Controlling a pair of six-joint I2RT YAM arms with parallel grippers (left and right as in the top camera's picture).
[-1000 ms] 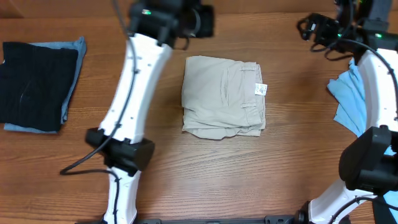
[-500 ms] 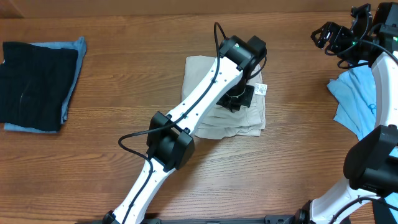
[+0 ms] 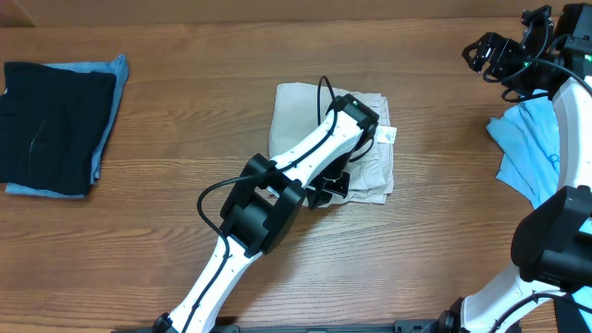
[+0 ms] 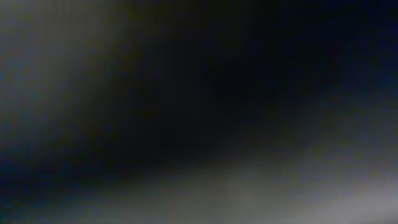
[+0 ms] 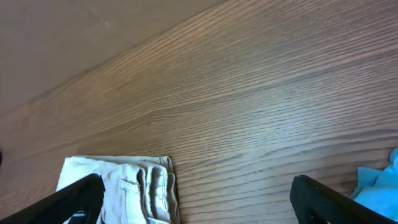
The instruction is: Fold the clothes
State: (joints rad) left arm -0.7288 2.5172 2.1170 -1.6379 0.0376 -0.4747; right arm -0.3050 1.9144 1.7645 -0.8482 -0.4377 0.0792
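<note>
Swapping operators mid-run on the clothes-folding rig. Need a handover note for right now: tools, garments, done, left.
Left tool: shut, down at the near edge of the khaki shorts. Its wrist view is dark, so I cannot tell whether it pinches cloth.
Right tool: open, empty, above bare table at the far right.
Shorts: mid-table, folded into a compact rectangle, white label facing up.
Left to do: probably turn the shorts and shift them left, with other garments still to handle.
Light blue T-shirt on the right and black garment on the left lie apart from both tools.
</note>
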